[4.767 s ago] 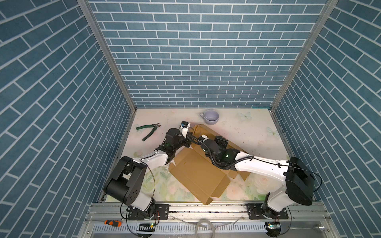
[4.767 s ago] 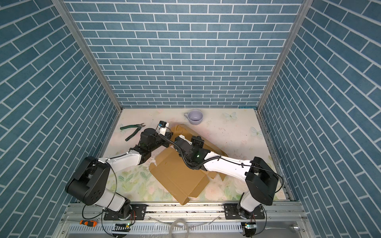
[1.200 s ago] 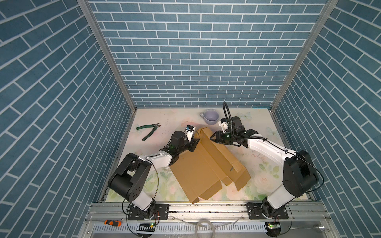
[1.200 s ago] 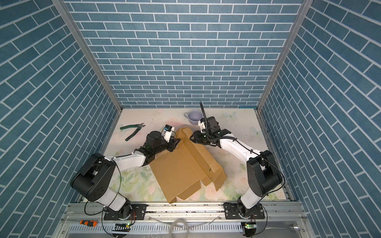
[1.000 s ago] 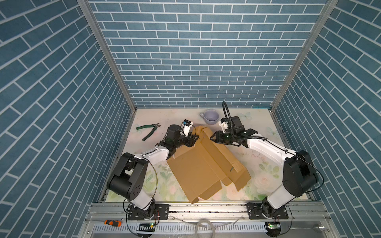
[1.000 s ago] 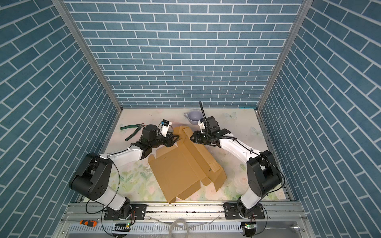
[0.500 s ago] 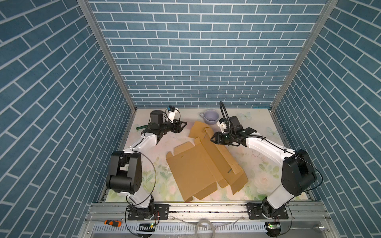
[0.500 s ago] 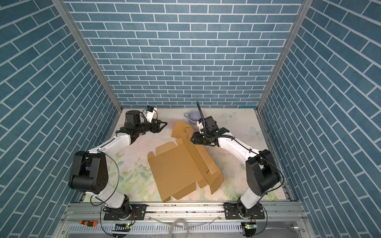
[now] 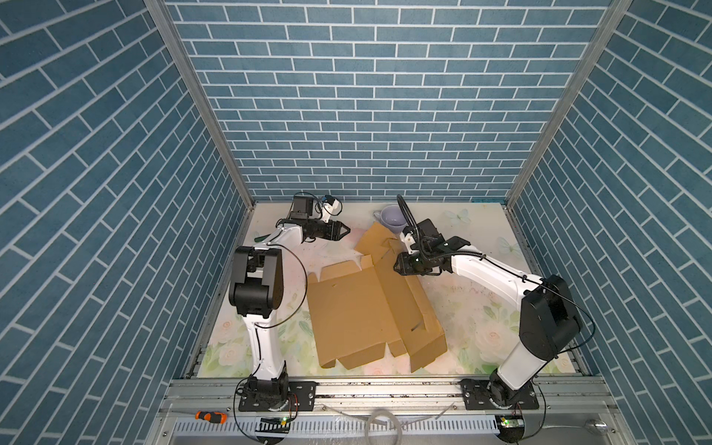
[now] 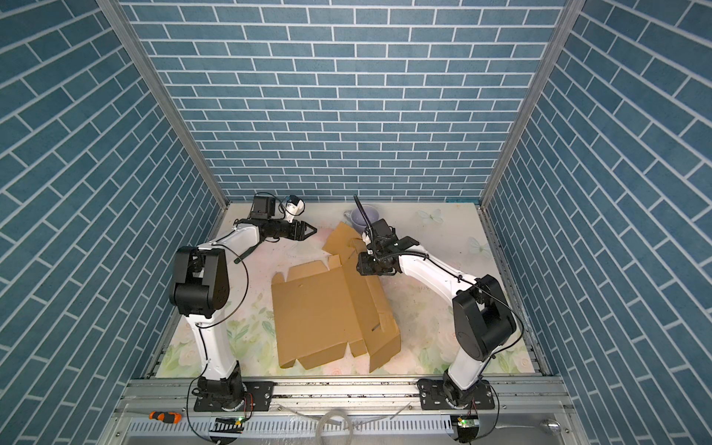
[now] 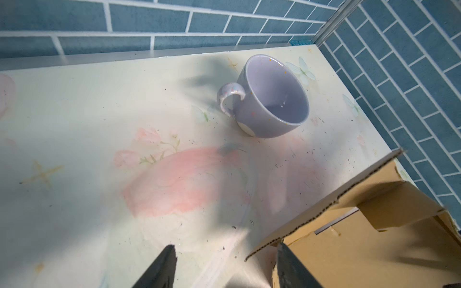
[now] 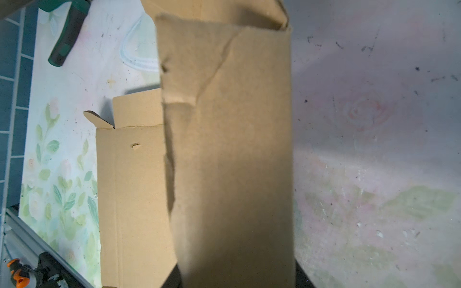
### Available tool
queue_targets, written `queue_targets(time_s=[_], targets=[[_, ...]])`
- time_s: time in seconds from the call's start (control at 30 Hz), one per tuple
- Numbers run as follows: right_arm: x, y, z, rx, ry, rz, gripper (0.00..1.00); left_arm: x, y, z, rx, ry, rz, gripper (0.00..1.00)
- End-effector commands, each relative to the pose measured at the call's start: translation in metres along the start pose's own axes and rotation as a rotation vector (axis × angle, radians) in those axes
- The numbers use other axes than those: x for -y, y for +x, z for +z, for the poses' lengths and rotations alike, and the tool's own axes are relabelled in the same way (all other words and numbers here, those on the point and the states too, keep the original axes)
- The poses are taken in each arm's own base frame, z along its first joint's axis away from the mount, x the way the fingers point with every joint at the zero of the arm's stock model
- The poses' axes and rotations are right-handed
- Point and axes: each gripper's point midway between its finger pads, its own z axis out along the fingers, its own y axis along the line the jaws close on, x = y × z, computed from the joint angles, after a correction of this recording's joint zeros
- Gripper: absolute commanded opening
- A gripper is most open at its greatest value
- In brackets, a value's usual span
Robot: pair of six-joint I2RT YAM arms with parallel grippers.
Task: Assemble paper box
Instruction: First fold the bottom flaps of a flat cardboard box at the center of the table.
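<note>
The paper box point(image 9: 354, 308) point(image 10: 316, 308) is a brown die-cut cardboard sheet lying mid-table in both top views, with a folded strip along its right side. My right gripper point(image 9: 398, 266) point(image 10: 362, 266) sits at the far end of that strip. In the right wrist view the strip point(image 12: 229, 149) fills the gap between the dark fingers, and my right gripper point(image 12: 235, 274) is closing on it. My left gripper point(image 9: 346, 230) point(image 10: 314, 230) hovers at the back left, open and empty. In the left wrist view my left gripper point(image 11: 225, 249) stands beside a raised flap point(image 11: 324, 207).
A lavender cup point(image 9: 389, 215) point(image 11: 272, 99) stands near the back wall, just beyond the box's far flap. Green-handled pliers point(image 12: 67, 32) lie at the back left, under my left arm. An orange screwdriver point(image 9: 210, 416) rests on the front rail. Brick walls enclose three sides.
My left gripper has left the box's far-left corner and swung to the back left. The sheet has settled flatter and shifted slightly. The right gripper stays on the strip, its jaws now part open and closing.
</note>
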Motion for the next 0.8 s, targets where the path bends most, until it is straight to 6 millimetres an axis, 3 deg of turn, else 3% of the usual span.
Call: queue_targets(time_s=[0.0,0.2,0.43,0.57,0.77], targets=[[0.003,-0.006,-0.005,-0.003,0.072,-0.061,0.41,0.014,-0.003,-0.009,0.041,0.040,0.028,0.65],[0.003,-0.006,-0.009,-0.013,0.116,-0.117,0.40,0.012,-0.015,-0.004,0.009,0.057,0.129,0.66],[0.003,-0.011,-0.011,-0.014,0.133,-0.168,0.38,0.001,-0.032,0.029,-0.033,0.155,0.142,0.64],[0.002,-0.011,-0.011,-0.018,0.143,-0.197,0.37,0.020,-0.024,0.047,-0.091,0.256,0.159,0.63],[0.001,-0.013,-0.014,-0.017,0.161,-0.227,0.36,0.041,-0.013,0.050,-0.134,0.318,0.197,0.65]])
